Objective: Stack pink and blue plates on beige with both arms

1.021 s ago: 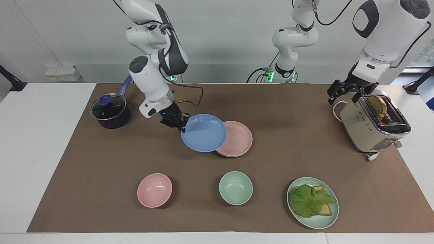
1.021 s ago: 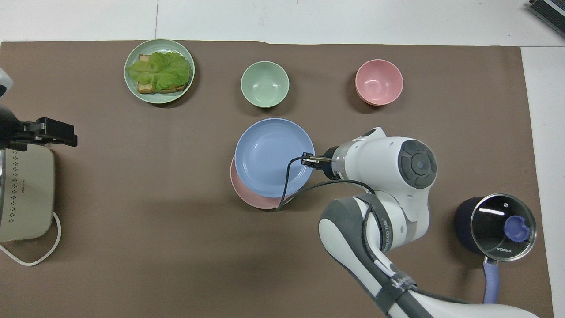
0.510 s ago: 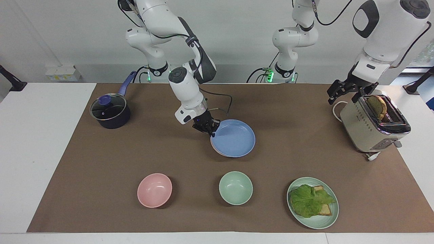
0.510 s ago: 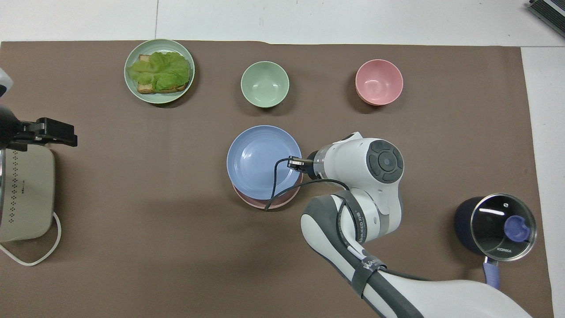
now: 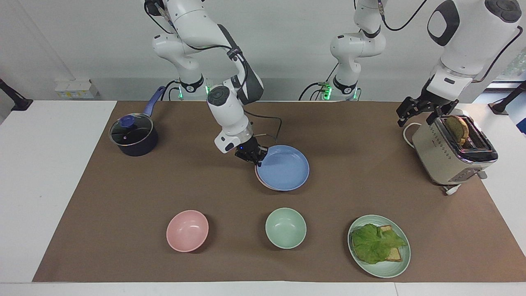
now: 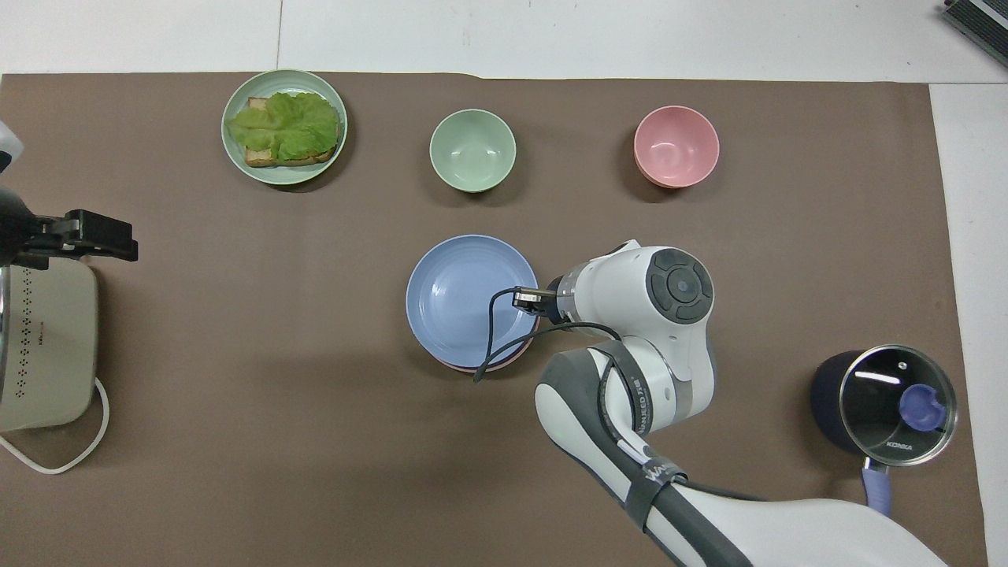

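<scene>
The blue plate (image 5: 285,168) (image 6: 465,295) lies level over the pink plate (image 5: 263,184) (image 6: 482,366), of which only a thin rim shows beneath it. My right gripper (image 5: 255,158) (image 6: 526,299) is shut on the blue plate's rim at the side toward the right arm's end. I cannot tell whether the blue plate rests on the pink one or hovers just above it. The beige plate is hidden. My left gripper (image 5: 417,119) (image 6: 118,240) waits open in the air beside the toaster, holding nothing.
A toaster (image 5: 452,152) with bread in it stands at the left arm's end. A lidded dark pot (image 5: 133,133) sits at the right arm's end. Farther out are a pink bowl (image 5: 187,230), a green bowl (image 5: 285,227) and a green plate (image 5: 400,265) with lettuce on toast.
My right gripper carried the blue plate toward the left arm's end and lowered it over the pink plate, now almost covered. The left arm has not moved.
</scene>
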`<state>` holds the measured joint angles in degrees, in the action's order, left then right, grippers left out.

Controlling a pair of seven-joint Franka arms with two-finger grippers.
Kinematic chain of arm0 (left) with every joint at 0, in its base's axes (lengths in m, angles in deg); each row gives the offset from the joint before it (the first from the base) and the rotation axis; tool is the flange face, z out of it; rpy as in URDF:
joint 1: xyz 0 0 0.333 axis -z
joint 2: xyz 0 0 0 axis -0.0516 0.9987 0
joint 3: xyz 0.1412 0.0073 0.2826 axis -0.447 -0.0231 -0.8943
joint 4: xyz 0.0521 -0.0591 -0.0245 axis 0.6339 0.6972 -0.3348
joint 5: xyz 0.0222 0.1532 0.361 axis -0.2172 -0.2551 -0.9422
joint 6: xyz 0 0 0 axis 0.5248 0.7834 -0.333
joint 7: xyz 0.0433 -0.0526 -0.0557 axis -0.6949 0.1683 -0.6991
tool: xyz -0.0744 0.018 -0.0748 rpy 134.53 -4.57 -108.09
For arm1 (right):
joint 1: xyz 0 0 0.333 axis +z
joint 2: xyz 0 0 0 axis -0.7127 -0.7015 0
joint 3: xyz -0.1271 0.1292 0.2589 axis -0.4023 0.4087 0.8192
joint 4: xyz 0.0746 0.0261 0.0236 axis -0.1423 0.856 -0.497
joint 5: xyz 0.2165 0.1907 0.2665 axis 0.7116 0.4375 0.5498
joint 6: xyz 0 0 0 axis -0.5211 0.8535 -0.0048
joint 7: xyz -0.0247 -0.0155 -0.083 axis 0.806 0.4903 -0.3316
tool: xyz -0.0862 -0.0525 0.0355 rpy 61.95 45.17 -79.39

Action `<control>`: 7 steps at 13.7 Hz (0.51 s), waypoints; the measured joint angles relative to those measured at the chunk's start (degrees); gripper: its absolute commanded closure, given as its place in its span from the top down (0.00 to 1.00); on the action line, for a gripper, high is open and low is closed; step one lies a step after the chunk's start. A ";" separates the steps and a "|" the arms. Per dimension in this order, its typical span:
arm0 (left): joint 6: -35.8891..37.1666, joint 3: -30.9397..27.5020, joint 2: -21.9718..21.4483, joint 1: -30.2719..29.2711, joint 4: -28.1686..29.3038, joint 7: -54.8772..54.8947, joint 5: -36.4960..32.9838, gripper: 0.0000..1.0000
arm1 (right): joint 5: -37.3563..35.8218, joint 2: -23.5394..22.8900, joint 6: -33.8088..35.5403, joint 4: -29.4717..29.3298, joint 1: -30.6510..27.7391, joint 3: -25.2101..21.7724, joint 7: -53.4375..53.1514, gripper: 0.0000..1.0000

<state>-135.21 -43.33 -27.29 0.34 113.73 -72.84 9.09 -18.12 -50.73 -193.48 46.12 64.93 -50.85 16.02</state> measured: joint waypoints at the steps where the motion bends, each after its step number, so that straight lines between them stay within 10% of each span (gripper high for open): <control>1: 0.00 0.00 0.00 0.00 0.00 0.00 0.00 1.00 | -0.77 0.04 0.64 0.00 0.02 0.00 0.00 0.00; 2: 0.00 0.00 0.00 0.00 0.00 0.00 0.00 1.00 | -1.58 0.09 1.24 0.01 0.02 -0.01 0.00 0.00; 5: 0.00 0.00 0.00 0.00 0.00 0.00 0.00 1.00 | -2.69 0.14 1.40 -0.03 0.03 -0.03 0.00 0.82; 7: 0.00 0.00 0.00 0.00 0.00 0.00 0.00 1.00 | -4.03 0.17 1.40 -0.36 0.04 -0.04 0.00 0.98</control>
<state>-135.21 -43.33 -27.29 0.34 113.73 -72.83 9.09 -22.16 -50.56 -192.08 45.76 64.97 -50.88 16.02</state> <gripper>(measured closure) 0.000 0.683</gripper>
